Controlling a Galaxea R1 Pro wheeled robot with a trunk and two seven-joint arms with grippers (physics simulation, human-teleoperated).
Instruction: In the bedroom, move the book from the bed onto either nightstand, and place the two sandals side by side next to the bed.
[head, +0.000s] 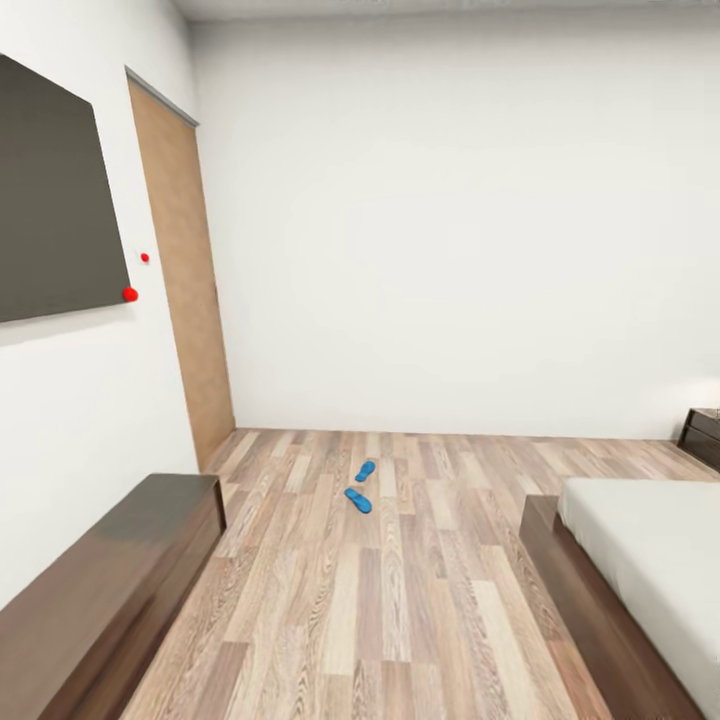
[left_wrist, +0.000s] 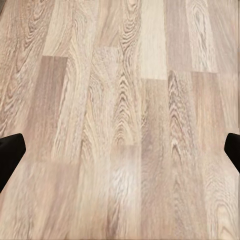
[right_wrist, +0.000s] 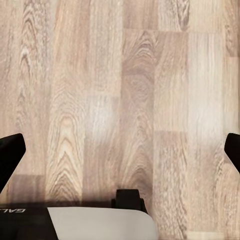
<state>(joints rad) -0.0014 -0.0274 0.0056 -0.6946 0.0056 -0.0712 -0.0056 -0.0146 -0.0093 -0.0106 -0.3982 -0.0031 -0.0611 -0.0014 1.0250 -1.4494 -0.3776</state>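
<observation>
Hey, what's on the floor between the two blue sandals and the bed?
Nothing: in the head view only bare wood floor lies between the sandals and the bed.

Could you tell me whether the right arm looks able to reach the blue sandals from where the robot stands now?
Probably not yet. The two sandals lie far ahead on the wood floor, while the right gripper hangs over bare planks with open jaws. The path looks free between bench and bed.

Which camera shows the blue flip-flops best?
The head view. Both blue flip-flops, the nearer one and the farther one, lie on the wood-plank floor between the long bench and the bed, small but clear. The two wrist views look down at bare floor planks instead.
</observation>
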